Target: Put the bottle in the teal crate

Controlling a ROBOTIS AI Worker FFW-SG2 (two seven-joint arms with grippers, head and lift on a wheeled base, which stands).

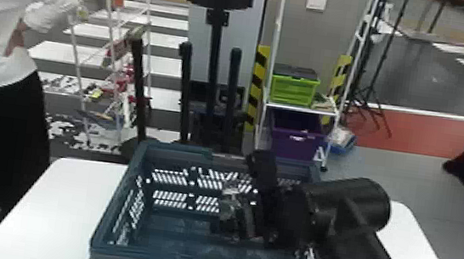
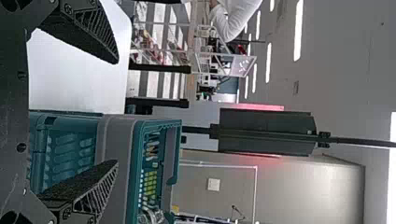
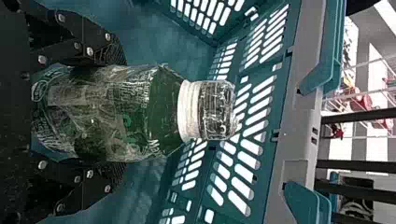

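The teal crate stands on the white table, its top open. My right gripper is down inside the crate, toward its right half, and holds the clear bottle. In the right wrist view my right gripper is shut on the bottle, which has a green label and a white ring below its clear cap; the crate's slotted wall is behind it. My left gripper is open with nothing between its fingers, outside the crate in the left wrist view.
The white table extends on both sides of the crate. Behind it are a black stand with upright posts and a white rack with a green and a purple box. A person stands at the left beside the table.
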